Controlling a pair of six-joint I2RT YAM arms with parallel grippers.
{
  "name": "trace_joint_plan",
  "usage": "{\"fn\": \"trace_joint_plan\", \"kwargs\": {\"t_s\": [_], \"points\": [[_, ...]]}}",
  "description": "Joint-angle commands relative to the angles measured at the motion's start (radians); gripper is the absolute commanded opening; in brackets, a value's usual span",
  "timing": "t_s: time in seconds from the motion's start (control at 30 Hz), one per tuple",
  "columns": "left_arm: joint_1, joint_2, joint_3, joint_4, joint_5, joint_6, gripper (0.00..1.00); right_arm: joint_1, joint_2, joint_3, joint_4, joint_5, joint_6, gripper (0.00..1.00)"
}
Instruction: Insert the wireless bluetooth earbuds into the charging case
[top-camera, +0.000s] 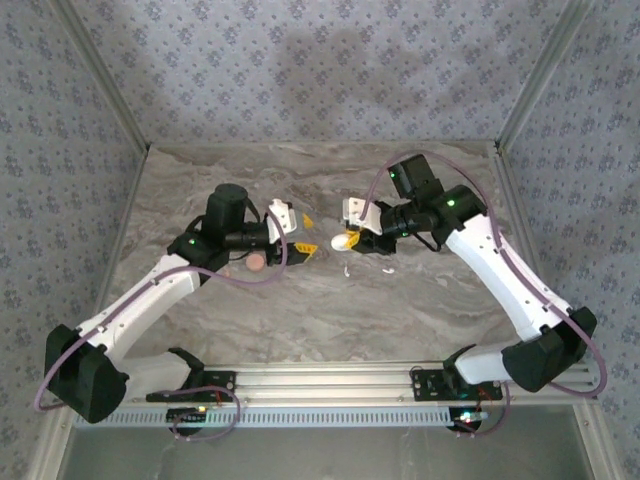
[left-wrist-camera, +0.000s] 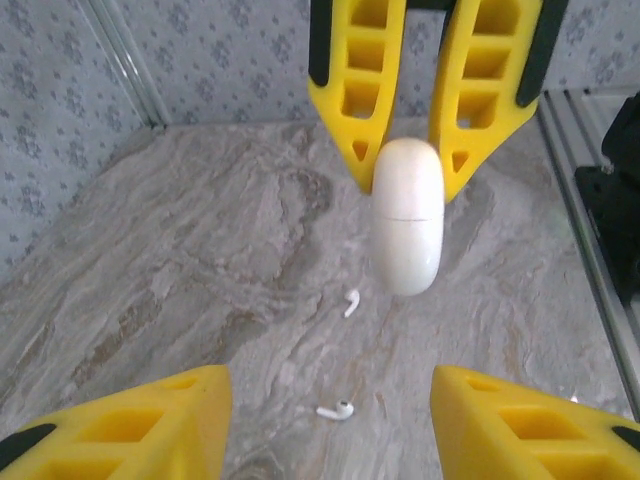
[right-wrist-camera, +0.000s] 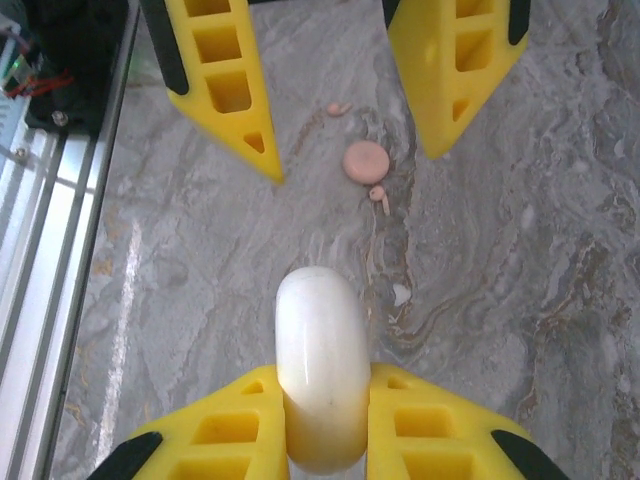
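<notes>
On table (left-wrist-camera: 150, 250), two white earbuds (left-wrist-camera: 351, 302) (left-wrist-camera: 336, 410); right claw (right-wrist-camera: 322, 385) grips one case (right-wrist-camera: 318, 320).

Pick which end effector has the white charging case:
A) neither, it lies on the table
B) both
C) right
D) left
C: the right end effector has its fingers closed on the white charging case, while the left end effector is open with nothing between its fingers.

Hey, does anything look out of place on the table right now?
Two tiny white earbuds lie loose on the marble table, while the right end effector grips the white capsule-shaped case with its lid closed.
</notes>
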Motion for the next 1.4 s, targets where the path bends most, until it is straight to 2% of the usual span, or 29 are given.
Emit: {"fn": "trace_joint_plan", "kwargs": {"t_s": [0.0, 0.2, 0.67, 0.93, 1.1, 1.37], "points": [[-0.010, 0.013, 0.040, -0.075, -0.017, 0.069, 0.54, 0.032, 0.008, -0.006, -0.024, 0.068, -0.004, 0.18], [-0.031, 0.026, 0.045, -0.081, -0.005, 0.079, 0.54, 0.071, 0.038, 0.010, -0.002, 0.055, 0.008, 0.18], [-0.056, 0.056, 0.040, -0.024, 0.055, 0.029, 0.52, 0.094, 0.053, 0.014, 0.065, -0.028, 0.033, 0.18], [-0.058, 0.059, 0.043, -0.010, 0.081, 0.011, 0.41, 0.095, 0.052, 0.004, 0.085, -0.036, 0.046, 0.18], [-0.059, 0.056, 0.039, 0.007, 0.088, -0.002, 0.41, 0.096, 0.056, 0.004, 0.074, -0.014, 0.045, 0.18], [-0.060, 0.056, 0.040, 0.012, 0.088, -0.008, 0.23, 0.099, 0.062, 0.013, 0.059, -0.005, 0.035, 0.18]]}}
